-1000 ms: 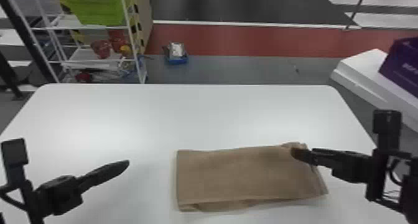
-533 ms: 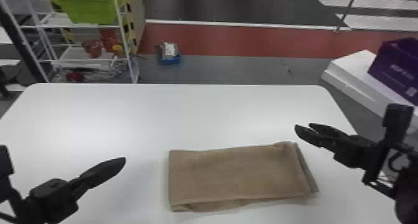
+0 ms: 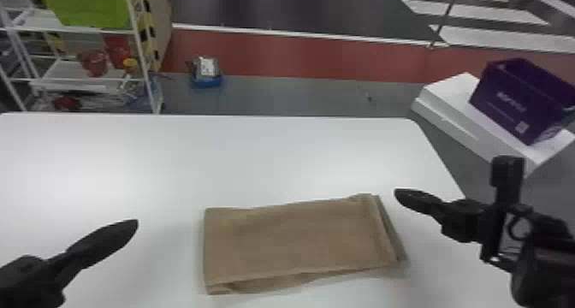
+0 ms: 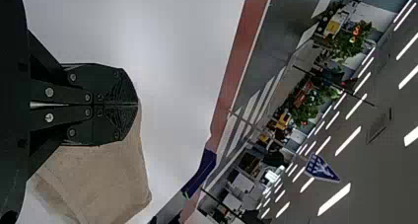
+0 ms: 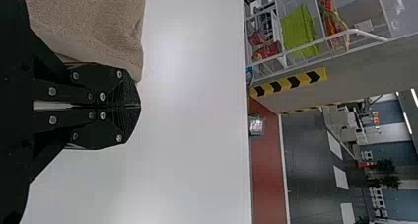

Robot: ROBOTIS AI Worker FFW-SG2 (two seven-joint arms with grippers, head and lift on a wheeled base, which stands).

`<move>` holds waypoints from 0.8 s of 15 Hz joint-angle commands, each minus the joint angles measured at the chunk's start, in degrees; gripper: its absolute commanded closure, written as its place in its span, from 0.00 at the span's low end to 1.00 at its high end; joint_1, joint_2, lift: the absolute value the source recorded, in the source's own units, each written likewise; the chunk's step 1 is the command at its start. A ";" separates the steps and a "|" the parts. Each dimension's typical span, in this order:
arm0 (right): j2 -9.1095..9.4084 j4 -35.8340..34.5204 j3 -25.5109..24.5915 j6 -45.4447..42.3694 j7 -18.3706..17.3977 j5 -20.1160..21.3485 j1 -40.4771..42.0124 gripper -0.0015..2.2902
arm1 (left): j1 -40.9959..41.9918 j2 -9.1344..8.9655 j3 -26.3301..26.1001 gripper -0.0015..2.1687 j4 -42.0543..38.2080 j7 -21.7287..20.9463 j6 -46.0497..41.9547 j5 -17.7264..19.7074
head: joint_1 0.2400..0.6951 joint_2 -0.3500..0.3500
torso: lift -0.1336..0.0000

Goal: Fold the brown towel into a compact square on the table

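The brown towel (image 3: 295,238) lies flat on the white table as a wide folded rectangle, with layered edges showing at its right end and along its near side. Left of it, my left gripper (image 3: 136,223) is shut and apart from the cloth; in the left wrist view the left gripper (image 4: 137,104) has its fingers pressed together, with the towel (image 4: 106,184) beyond. Just off the towel's right end is my right gripper (image 3: 398,193). The right wrist view shows the right gripper (image 5: 139,106) shut with nothing between its fingers, beside the towel (image 5: 93,21).
The white table (image 3: 239,157) extends behind and to the left of the towel. Past its right edge stands a purple box (image 3: 517,102) on a white block (image 3: 453,97). A white shelf rack (image 3: 81,82) with a green bin (image 3: 90,7) is behind the table's left part.
My right gripper has left the towel's far right corner, moved off to the right and gone from open to shut. The head view has shifted slightly. The towel keeps its folded shape.
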 commanded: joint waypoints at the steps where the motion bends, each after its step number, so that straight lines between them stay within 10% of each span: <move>1: -0.31 0.62 -0.30 -1.10 -0.02 1.14 1.19 0.84 | 0.15 -0.15 0.83 0.99 0.43 -0.25 -0.58 0.20 | 1.00 0.26 | 0.07; 12: -0.40 1.93 6.99 2.60 0.16 4.04 3.30 0.84 | 0.15 0.09 2.50 0.99 0.61 -0.96 -0.58 0.55 | 1.00 0.31 | 0.07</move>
